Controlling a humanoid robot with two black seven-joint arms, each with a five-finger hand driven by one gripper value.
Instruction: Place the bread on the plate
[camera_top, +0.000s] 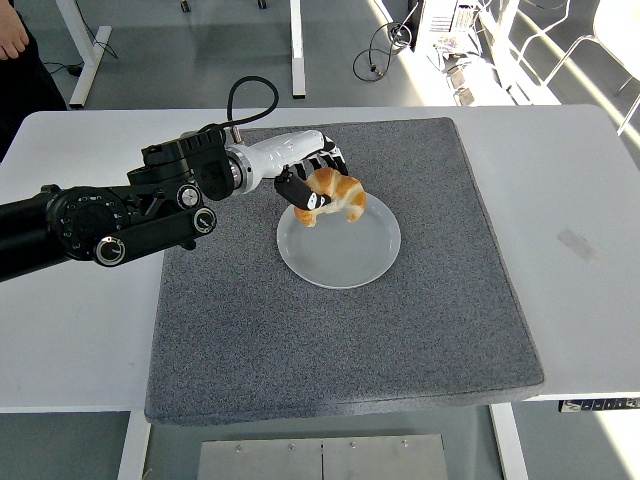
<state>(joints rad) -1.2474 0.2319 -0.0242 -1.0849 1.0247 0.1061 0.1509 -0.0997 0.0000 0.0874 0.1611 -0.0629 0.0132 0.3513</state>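
Golden bread in left hand over white plate's far rim.

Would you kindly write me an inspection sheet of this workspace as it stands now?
Surface: white table with a grey mat.
Job's things: bread held over the white plate, at its far-left rim.
Clutter: nothing seen.
Robot hands: left robot hand grips the bread; right not in view.
Cables: black cable loops above the left wrist.
Surroundings: table legs, floor cables, chairs, a person at the top left corner.
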